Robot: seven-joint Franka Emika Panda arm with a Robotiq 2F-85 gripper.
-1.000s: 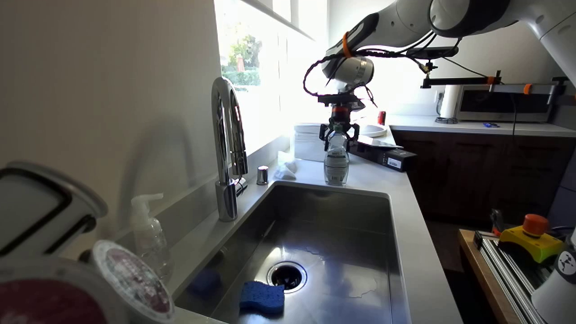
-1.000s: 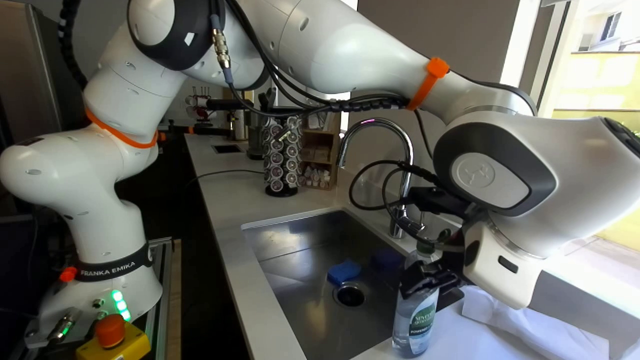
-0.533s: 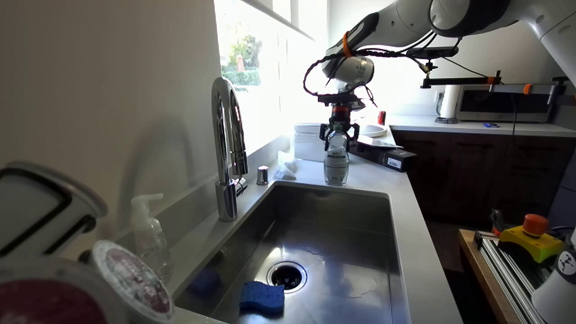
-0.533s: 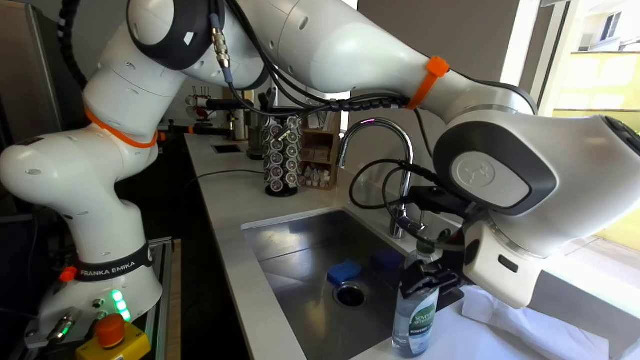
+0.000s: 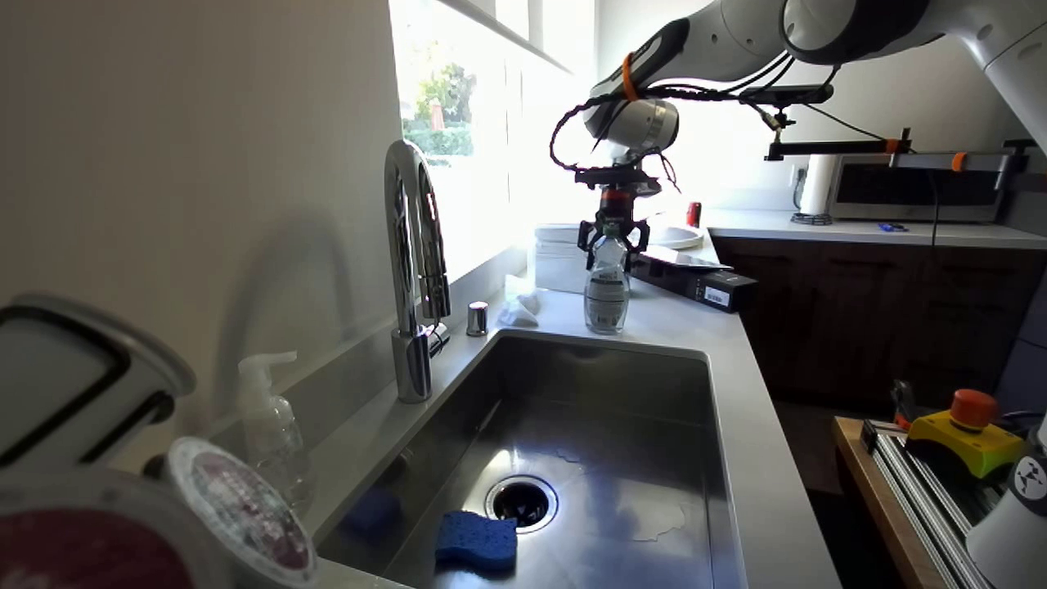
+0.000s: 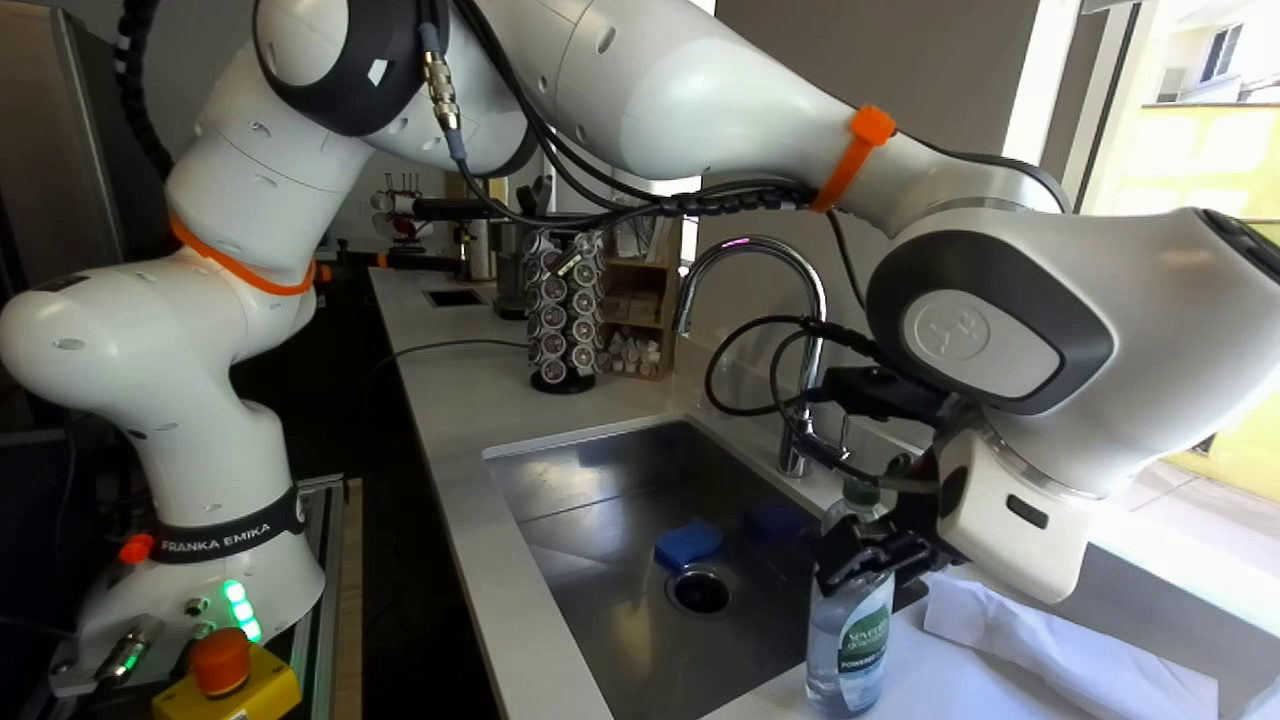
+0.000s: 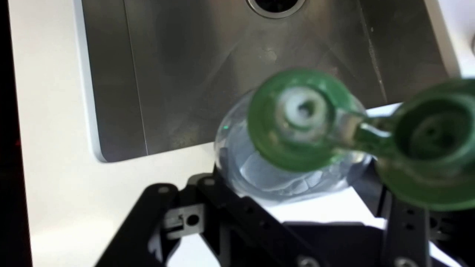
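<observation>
The end effector (image 5: 611,258) has a clear bottle (image 6: 845,650) gripped around its upper part. The bottle is upright just past the end of the sink (image 5: 605,433), above the surface (image 5: 769,442); whether its base touches down, I can't tell. Its green cap (image 7: 297,152) is flipped open. Down in the sink, a blue sponge (image 5: 477,541) lies beside the drain (image 5: 522,503), and a tall faucet (image 5: 413,360) rises along one long side.
</observation>
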